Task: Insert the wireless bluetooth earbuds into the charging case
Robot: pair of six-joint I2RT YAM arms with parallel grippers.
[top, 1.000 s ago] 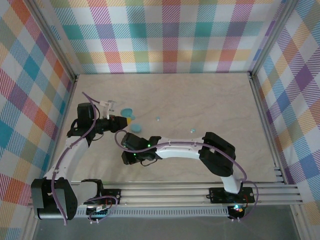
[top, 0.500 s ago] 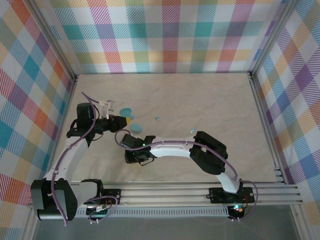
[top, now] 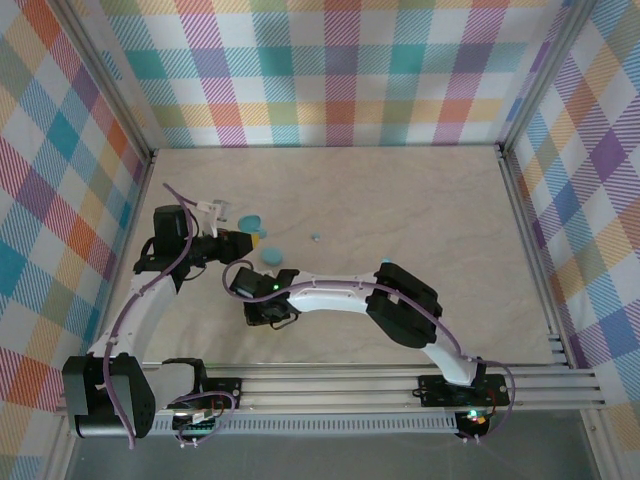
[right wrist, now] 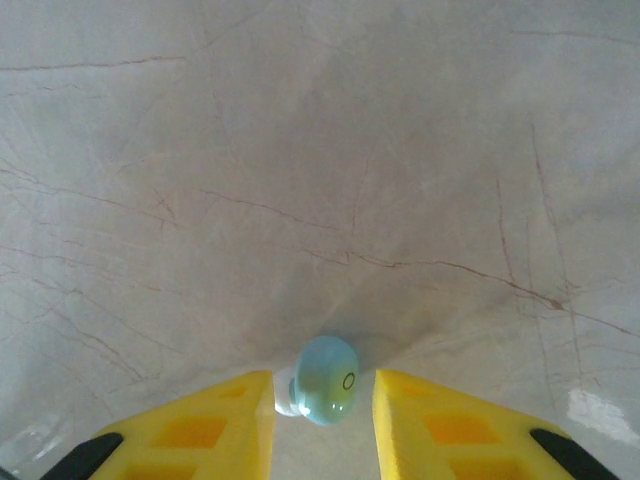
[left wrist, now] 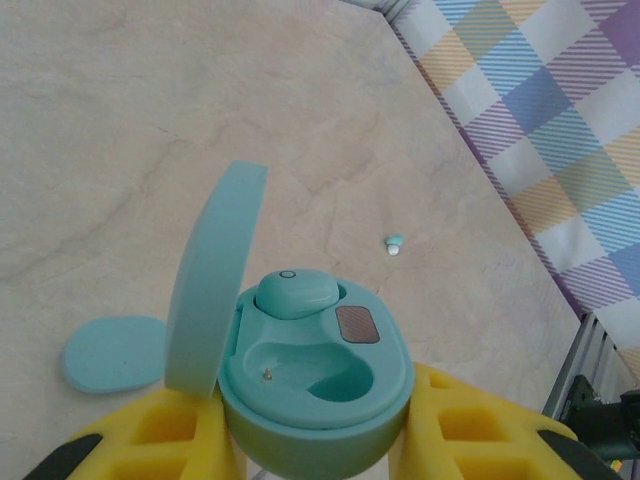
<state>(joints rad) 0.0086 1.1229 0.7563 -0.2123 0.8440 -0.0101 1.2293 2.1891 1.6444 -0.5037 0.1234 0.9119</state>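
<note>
My left gripper [left wrist: 318,420] is shut on the teal charging case [left wrist: 318,375], whose lid [left wrist: 215,275] stands open to the left. One earbud [left wrist: 296,293] sits in the far socket, and the near socket is bare. In the top view the held case [top: 271,253] is at the left gripper [top: 256,240]. My right gripper [right wrist: 322,400] is low over the table with a pale teal earbud [right wrist: 327,380] between its yellow fingers. The earbud's white tip touches the left finger [right wrist: 225,420]; a gap remains at the right finger. Seen from above, the right gripper [top: 270,316] points down.
A flat teal oval piece [left wrist: 113,352] lies on the table just left of the held case [top: 253,221]. Two loose earbuds lie on the beige table, one [top: 315,237] [left wrist: 394,244] near the middle and one [top: 385,262] by the right arm's elbow. Plaid walls enclose the table.
The right arm has shifted left, carrying its gripper left across the table, and its fingers have narrowed slightly. The left arm and the case have not moved.
</note>
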